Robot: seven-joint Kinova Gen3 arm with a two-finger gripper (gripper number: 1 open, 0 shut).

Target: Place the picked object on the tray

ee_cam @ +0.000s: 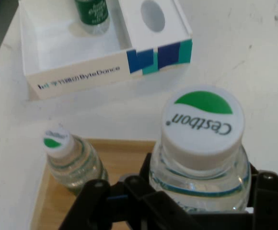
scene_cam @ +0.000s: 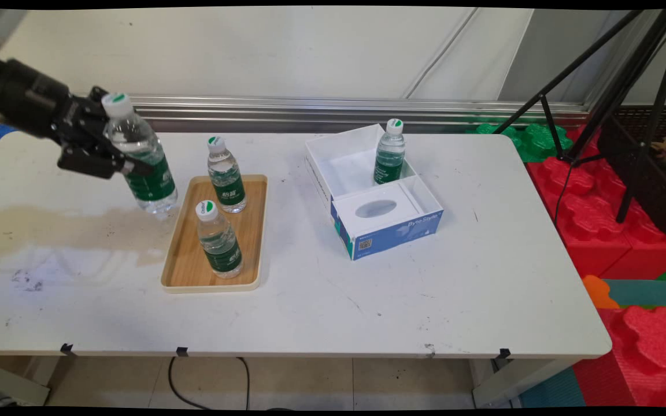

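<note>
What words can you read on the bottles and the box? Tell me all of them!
"Cestbon": on the white cap of the held bottle, hand view.
"ByteDance": on the white side of the box, hand view; the small marks before it are too blurred.
"Byte Style": on the box's blue front, main view; faint, so not certain.
Green bottle labels, the other caps and the box's square code: too small to read.

The gripper (scene_cam: 114,155) is matte black, built of angular, jointed links behind two slim fingers (scene_cam: 136,168). At nine o'clock a thick black wrist (scene_cam: 18,101) joins it. The hand view shows rounded pivot joints.
</note>
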